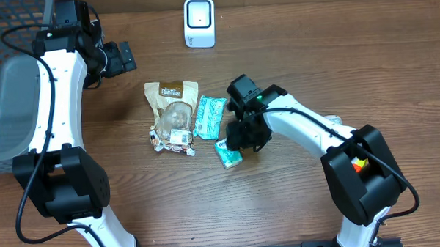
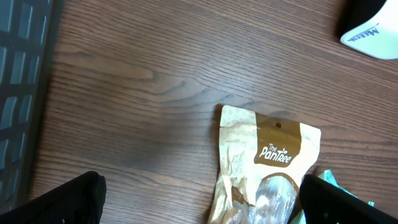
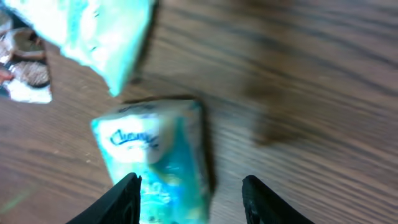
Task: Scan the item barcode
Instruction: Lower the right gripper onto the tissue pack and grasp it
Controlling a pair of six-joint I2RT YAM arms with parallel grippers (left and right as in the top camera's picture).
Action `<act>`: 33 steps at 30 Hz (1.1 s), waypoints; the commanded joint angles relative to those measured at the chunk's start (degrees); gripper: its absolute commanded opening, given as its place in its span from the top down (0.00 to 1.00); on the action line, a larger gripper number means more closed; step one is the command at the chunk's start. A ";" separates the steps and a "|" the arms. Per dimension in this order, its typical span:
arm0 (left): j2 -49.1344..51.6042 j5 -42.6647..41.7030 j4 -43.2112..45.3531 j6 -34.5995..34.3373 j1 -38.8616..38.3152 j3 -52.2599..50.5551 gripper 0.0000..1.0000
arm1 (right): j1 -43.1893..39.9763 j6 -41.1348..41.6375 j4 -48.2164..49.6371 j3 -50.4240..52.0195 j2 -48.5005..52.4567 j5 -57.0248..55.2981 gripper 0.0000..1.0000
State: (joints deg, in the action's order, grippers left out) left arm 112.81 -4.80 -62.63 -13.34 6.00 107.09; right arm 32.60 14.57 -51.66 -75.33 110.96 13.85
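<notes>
**Item.** Small teal-and-white soft tissue pack, lying flat on the brown wood-grain tabletop, a little right of centre.
- Long axis: diagonal in the overhead view, running from far-left to near-right.
- In the right wrist view the same axis runs along the line of sight. Blue script lettering sits at the far end (too blurred to read).
- No barcode shows on the pack in any view.

**Right tool**. The black fingers are apart, straddling the near end of the pack.
- One finger overlaps the pack's side.
- The other finger stands clear of it, with a strip of bare wood between.
- The tool is not clamped on anything.

**Left tool**. The jaws are spread wide and hold nothing. It hangs over the far-left part of the tabletop, well apart from the pack.

**Edges and room.**
- The pack's far-left corner is just beside the near end of a longer teal plastic packet. I cannot tell whether they touch.
- Left of that packet lies a brown paper pouch with a clear window, its printed top toward the far edge.
- There is bare wood to the right of the pack and on its near side.
- A white box-shaped scanner stands at the far edge, well apart from the pack. Bare wood lies between it and the packets.
- A grey plastic tub sits at the left edge.
</notes>
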 commanded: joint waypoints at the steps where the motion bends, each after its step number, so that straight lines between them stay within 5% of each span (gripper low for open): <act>1: -0.79 -0.61 -0.11 0.92 -0.44 0.74 0.00 | -0.44 1.92 0.28 -0.63 -0.35 -0.70 0.48; 11: -0.79 -0.61 -0.11 0.92 -0.44 0.74 0.00 | 1.33 1.95 4.24 3.87 -0.28 2.38 0.49; 22: -0.79 -0.59 -0.11 0.92 -0.44 0.74 0.00 | 1.46 1.95 5.97 4.09 -0.26 2.38 0.65; 28: -0.79 -0.61 -0.09 0.92 -0.44 0.74 0.00 | 1.46 1.90 6.23 4.07 -0.26 2.34 0.58; 33: -0.79 -0.61 -0.11 0.92 -0.44 0.74 0.00 | 1.42 1.88 6.16 4.09 -0.26 2.34 0.73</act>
State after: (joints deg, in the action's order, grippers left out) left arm 112.81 -4.80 -62.63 -13.34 6.00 107.09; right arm 33.85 16.38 -45.71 -71.59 110.98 15.99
